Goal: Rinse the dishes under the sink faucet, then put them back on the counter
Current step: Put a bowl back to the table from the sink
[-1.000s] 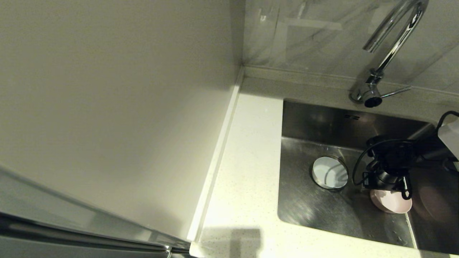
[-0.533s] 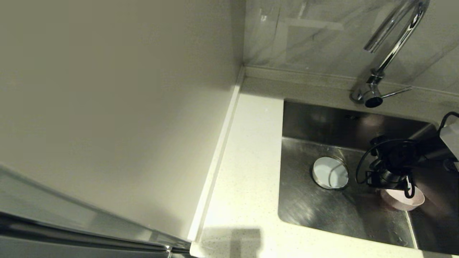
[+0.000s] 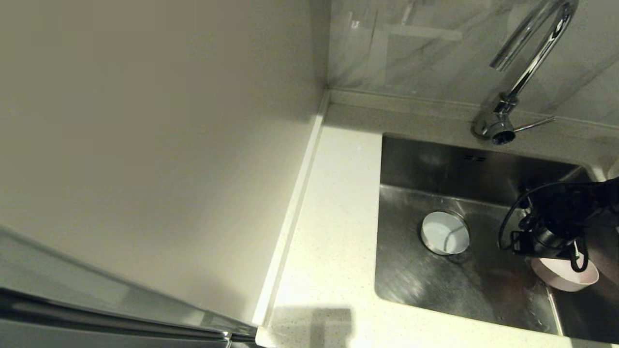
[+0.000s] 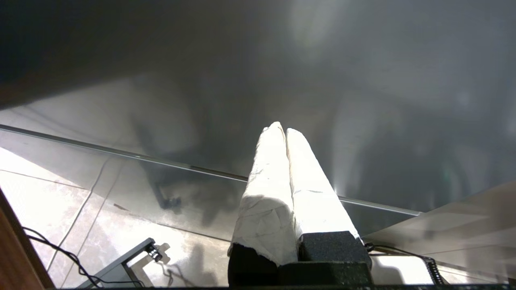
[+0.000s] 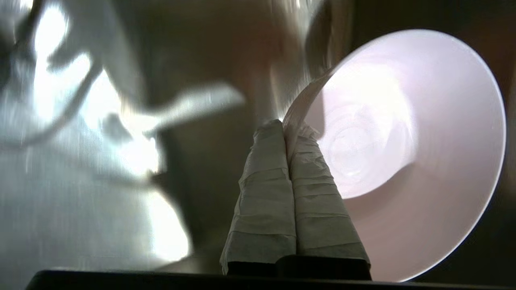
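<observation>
The right gripper (image 5: 287,128) hangs over the right side of the sink (image 3: 411,285), its jaws pressed tight together on the rim of the pink bowl (image 3: 563,276). In the right wrist view the wrapped fingers (image 5: 262,193) pinch only a thin edge of that bowl, which stands tilted, its inside facing the camera. The bowl seems to be lifted clear of the basin floor, near the sink's right wall, though whether it touches steel underneath cannot be told.

The main risk is the grip itself: a narrow pinch on a slick, probably wet rim leaves the bowl free to pivot or slip out, and a drop would send it clattering onto the steel or against the wall. A fast swing toward the white speckled surface (image 3: 333,232) would make this worse. The dark cable looping beside the gripper could also snag the rim as the wrist turns.

The pale round strainer (image 3: 445,233) sits in the drain of the sink floor, well apart from the pink bowl, and could be knocked if the arm sweeps low across the basin. The chrome faucet (image 3: 522,72) stands behind; no water is visible running.

The left gripper (image 4: 285,133) is parked away from the sink, jaws closed together on nothing.
</observation>
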